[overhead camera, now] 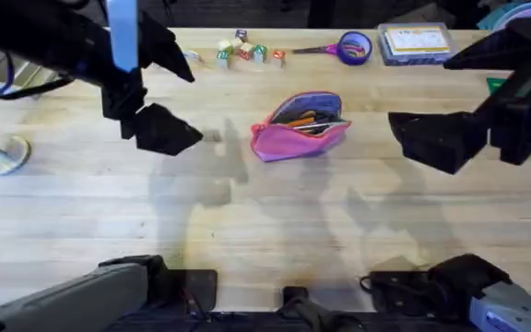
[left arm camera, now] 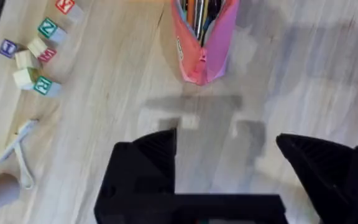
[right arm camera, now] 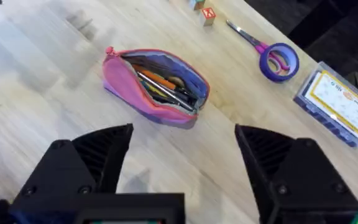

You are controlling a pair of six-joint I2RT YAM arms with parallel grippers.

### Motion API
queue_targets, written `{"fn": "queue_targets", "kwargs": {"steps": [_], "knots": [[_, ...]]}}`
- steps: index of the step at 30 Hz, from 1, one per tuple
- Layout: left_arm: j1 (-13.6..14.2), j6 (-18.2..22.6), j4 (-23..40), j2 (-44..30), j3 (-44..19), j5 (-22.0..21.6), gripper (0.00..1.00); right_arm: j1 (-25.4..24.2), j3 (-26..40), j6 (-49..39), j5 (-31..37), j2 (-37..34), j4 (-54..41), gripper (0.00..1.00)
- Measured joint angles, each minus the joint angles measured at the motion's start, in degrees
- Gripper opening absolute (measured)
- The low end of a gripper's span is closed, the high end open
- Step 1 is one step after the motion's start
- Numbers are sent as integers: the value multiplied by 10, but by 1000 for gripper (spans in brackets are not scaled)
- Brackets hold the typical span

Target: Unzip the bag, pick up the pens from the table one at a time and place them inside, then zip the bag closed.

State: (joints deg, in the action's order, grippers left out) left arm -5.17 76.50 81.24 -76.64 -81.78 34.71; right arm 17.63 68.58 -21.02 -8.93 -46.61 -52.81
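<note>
Pens (right arm camera: 166, 90) lie inside the unzipped bag (overhead camera: 298, 136) on the table (overhead camera: 265, 231).

The bag (overhead camera: 300, 127) lies on the table (overhead camera: 247, 212), a little beyond its middle, its mouth agape, with the pens (right arm camera: 166, 90) inside it. My left gripper (overhead camera: 159, 129) hangs to the bag's left, my right gripper (overhead camera: 436, 140) to its right, each well apart from it, fingers spread. Behind the bag, along the far edge, the letter blocks (overhead camera: 245, 51) sit to the left, the scissors (overhead camera: 344, 47) just right of them, and the plastic box (overhead camera: 417, 42) farther right.
</note>
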Motion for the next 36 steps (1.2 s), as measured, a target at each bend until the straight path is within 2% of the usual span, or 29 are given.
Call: {"fn": "queue_targets", "kwargs": {"steps": [8,13,21,24,25,28,32,36], "knots": [[-29,122,-6,0,73,24,995,0,0,0,0,0,0,997],[-34,172,-64,0,135,39,995,0,0,0,0,0,0,998],[-34,192,-164,-2,206,70,993,0,0,0,0,0,1,998],[-35,193,-185,-54,208,99,993,0,0,0,0,-2,1,998],[-35,193,-187,-92,208,110,993,0,0,0,0,-11,1,998],[-35,194,-213,-155,208,123,993,0,0,0,-2,-37,1,998],[-35,194,-241,-182,208,136,993,0,0,0,-14,-42,1,998],[-43,195,-272,-204,208,168,993,0,0,0,-35,-42,1,997]]}}
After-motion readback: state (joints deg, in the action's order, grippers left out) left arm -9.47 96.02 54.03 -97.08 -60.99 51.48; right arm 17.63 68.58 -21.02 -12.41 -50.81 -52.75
